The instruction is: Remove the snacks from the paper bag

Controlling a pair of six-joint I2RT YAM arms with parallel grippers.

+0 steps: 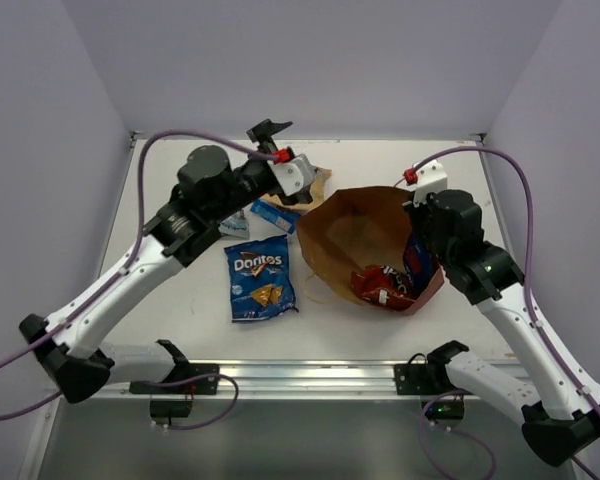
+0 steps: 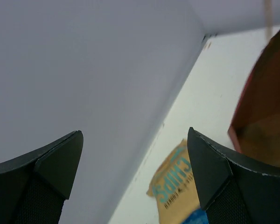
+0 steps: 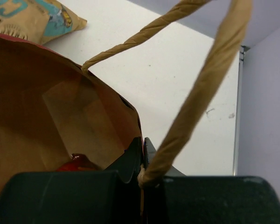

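The paper bag [image 1: 365, 232] lies open in the middle right, with a red-orange chip bag [image 1: 380, 285] and a blue packet [image 1: 417, 262] inside. My right gripper [image 1: 418, 215] is shut on the bag's right rim; in the right wrist view its jaws [image 3: 143, 156] pinch the rim [image 3: 107, 116] beside a loop handle [image 3: 196, 102]. A blue Doritos bag [image 1: 260, 278] lies on the table left of the bag. A tan bag with teal print [image 1: 318, 185] lies behind it, also in the left wrist view [image 2: 175, 186]. My left gripper [image 1: 268, 132] is raised, open and empty [image 2: 135, 158].
A small blue pack [image 1: 277, 213] and a pale packet [image 1: 232, 228] lie by the left arm. The paper bag's red wall [image 2: 266, 107] is right of the left gripper. Lilac walls [image 1: 300, 60] close in the white table [image 1: 180, 300] at the back and sides.
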